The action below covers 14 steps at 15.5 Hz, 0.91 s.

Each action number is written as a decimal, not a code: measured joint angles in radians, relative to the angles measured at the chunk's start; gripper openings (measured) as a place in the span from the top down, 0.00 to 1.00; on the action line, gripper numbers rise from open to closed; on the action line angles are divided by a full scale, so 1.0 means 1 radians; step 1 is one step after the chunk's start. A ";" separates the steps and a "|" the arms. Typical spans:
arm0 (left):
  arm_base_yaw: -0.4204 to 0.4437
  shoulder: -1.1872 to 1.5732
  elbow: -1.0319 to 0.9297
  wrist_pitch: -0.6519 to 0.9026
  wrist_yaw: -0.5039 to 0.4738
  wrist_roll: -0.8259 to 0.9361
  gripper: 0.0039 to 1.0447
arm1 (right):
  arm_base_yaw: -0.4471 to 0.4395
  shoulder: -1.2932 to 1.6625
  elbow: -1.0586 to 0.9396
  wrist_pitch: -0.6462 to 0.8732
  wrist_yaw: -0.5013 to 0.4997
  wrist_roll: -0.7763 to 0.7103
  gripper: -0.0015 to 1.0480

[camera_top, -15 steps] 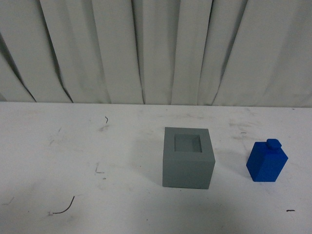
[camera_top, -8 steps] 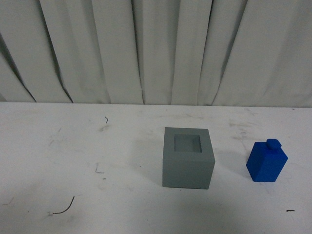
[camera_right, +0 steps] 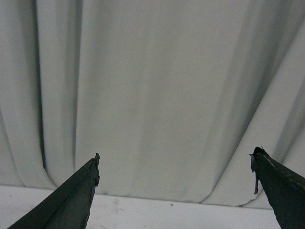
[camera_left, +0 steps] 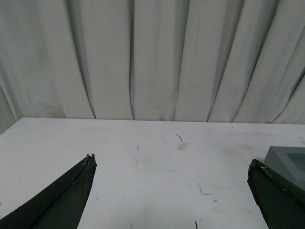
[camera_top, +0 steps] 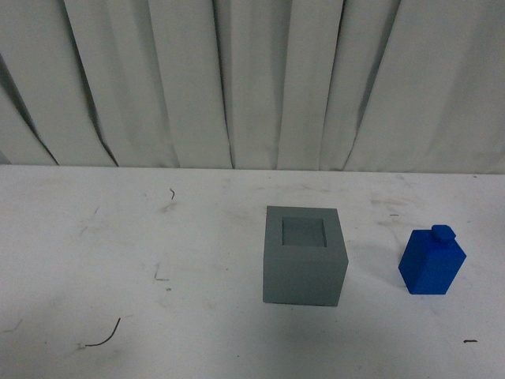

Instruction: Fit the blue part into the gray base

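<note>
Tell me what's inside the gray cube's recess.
Nothing visible: the gray base shows a bare recess floor; its front wall hides the nearest strip. The blue part stands outside.

Across the back, a pale grey-white fabric curtain [camera_top: 237, 79] in deep vertical folds, down to the far edge of a flat white tabletop [camera_top: 118, 237]. Faint grey scuffs and smudges over the tabletop. Near the front left edge, a thin dark curved strand [camera_top: 106, 335]. Further back on the left, a small dark hook-shaped mark [camera_top: 172, 193]. Near the front right corner, a short dark dash [camera_top: 470, 341]. Same curtain and tabletop in both wrist views.
</note>
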 joint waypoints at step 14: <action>0.000 0.000 0.000 0.000 0.000 0.000 0.06 | 0.153 0.555 0.877 -1.429 -0.161 -1.339 0.06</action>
